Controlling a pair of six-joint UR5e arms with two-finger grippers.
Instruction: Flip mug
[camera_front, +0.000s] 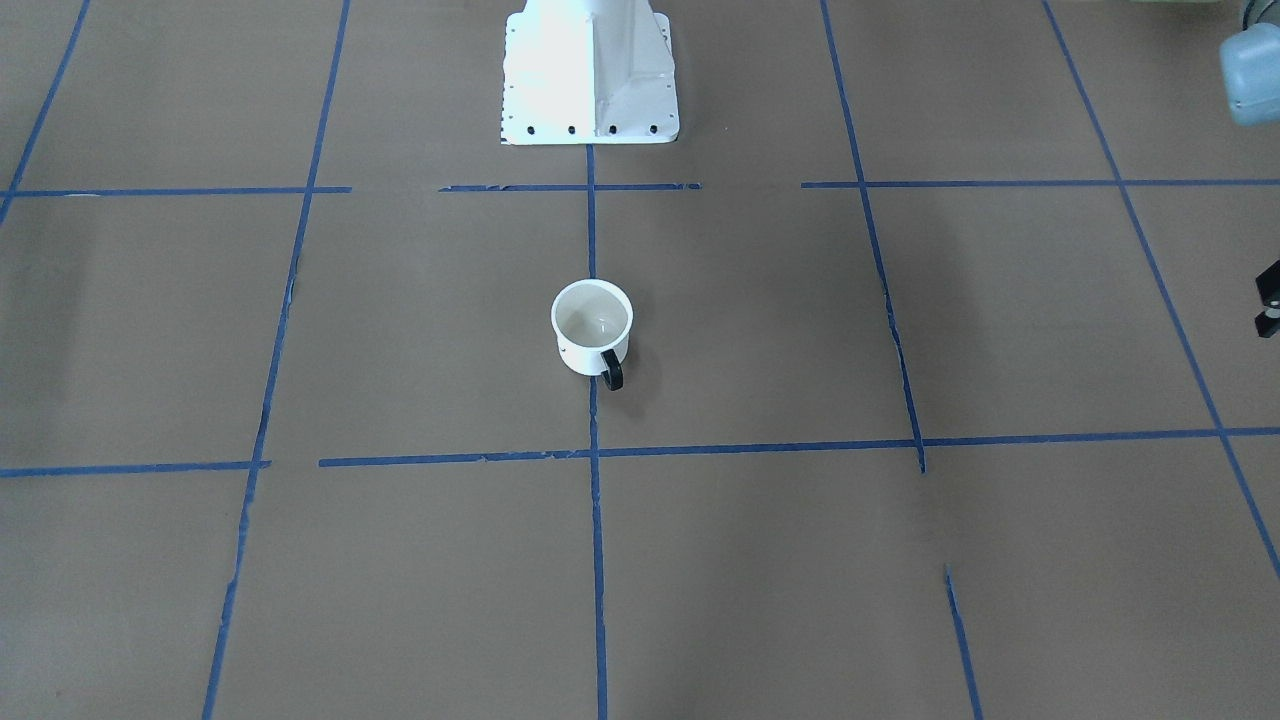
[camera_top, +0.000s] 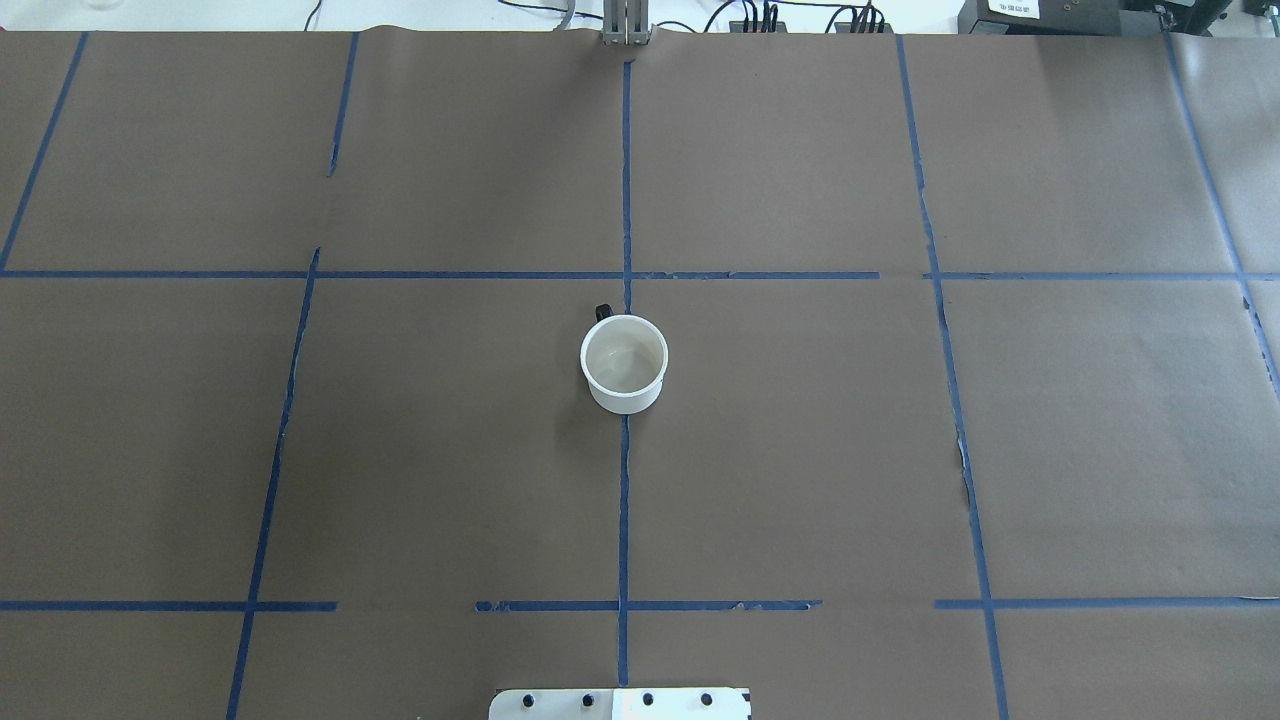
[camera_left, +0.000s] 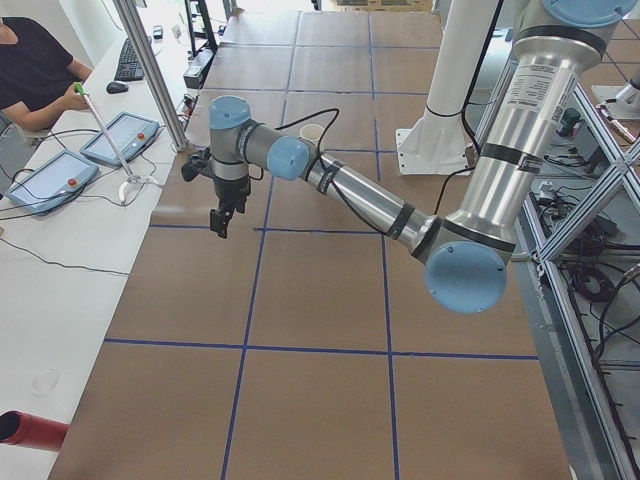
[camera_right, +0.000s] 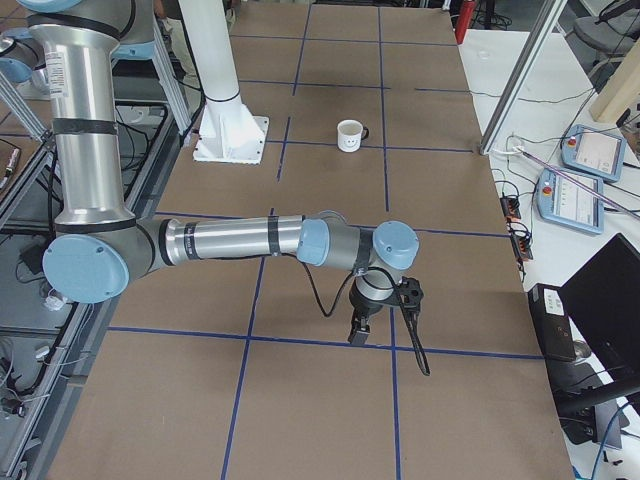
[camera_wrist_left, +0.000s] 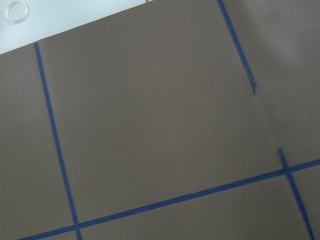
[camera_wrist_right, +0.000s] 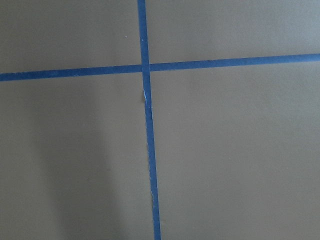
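Mug (camera_front: 591, 325), small white cylinder with black loop handle, stands upright, mouth up, at mid-table on the central blue tape line (camera_top: 623, 500); handle points away from the white robot base (camera_front: 590, 80); smiley face shows in the right side view; brown paper-covered table (camera_top: 800, 450) beneath. Left gripper (camera_left: 220, 215) and right gripper (camera_right: 360, 328) hang over opposite table ends, well apart from it; fingers wide apart on both.
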